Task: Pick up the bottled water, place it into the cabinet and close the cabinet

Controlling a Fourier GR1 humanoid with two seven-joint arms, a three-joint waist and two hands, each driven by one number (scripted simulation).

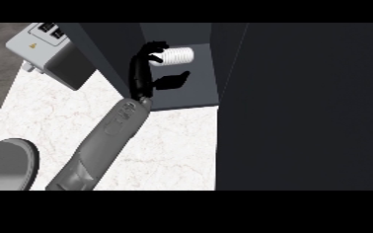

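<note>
The bottled water [178, 55], white and ribbed, lies on its side at the back of the open cabinet's shelf [193, 91]. My left hand [142, 71] reaches into the cabinet from the lower left. Its fingers [154, 47] bend over the bottle's left end, while the thumb [173, 81] is spread wide below the bottle and apart from it. The cabinet's dark door [299, 103] stands open at the right and fills that side of the view. My right hand does not show.
A grey box-shaped appliance [44, 49] with a warning label stands at the upper left beside the cabinet's left wall [109, 54]. A grey rounded object [16, 163] sits at the lower left edge on the white marble counter [175, 148].
</note>
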